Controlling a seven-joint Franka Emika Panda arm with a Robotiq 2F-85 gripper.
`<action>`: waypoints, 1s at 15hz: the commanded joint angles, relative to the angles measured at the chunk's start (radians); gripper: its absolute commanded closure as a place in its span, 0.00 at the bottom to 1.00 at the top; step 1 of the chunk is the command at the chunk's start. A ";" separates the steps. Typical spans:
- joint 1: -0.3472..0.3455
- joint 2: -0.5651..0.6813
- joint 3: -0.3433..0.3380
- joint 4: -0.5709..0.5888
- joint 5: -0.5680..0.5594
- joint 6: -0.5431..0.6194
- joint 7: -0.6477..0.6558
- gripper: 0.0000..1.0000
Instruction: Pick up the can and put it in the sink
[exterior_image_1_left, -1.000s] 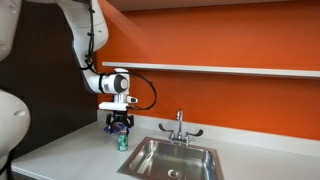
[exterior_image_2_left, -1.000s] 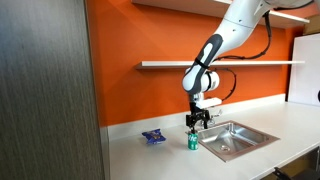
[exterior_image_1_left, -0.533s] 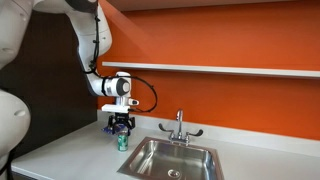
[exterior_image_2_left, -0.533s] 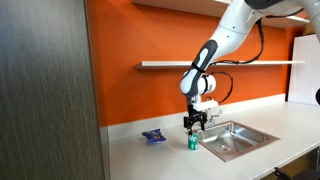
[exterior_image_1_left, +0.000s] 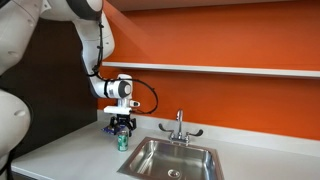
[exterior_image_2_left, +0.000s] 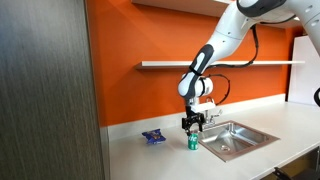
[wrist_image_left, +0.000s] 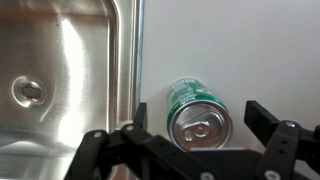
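While above can (wrist_image_left: 198, 118), gripper (exterior_image_1_left: 121, 130) jaws apart.

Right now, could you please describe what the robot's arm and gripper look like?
The arm is white with rounded, glossy links. A black cable loops beside its white wrist. The gripper is black, with two dark, angular fingers.

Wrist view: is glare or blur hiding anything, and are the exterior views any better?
Wrist view: bright streaky glare across the steel sink, drain readable; the can top is sharp, the dark fingers slightly soft. In both exterior views: even light, no glare, but the can is tiny.
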 joint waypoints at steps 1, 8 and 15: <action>-0.006 0.034 0.003 0.041 0.006 0.004 -0.017 0.00; -0.007 0.058 0.002 0.065 0.008 0.001 -0.016 0.00; -0.005 0.078 0.001 0.084 0.007 -0.002 -0.012 0.00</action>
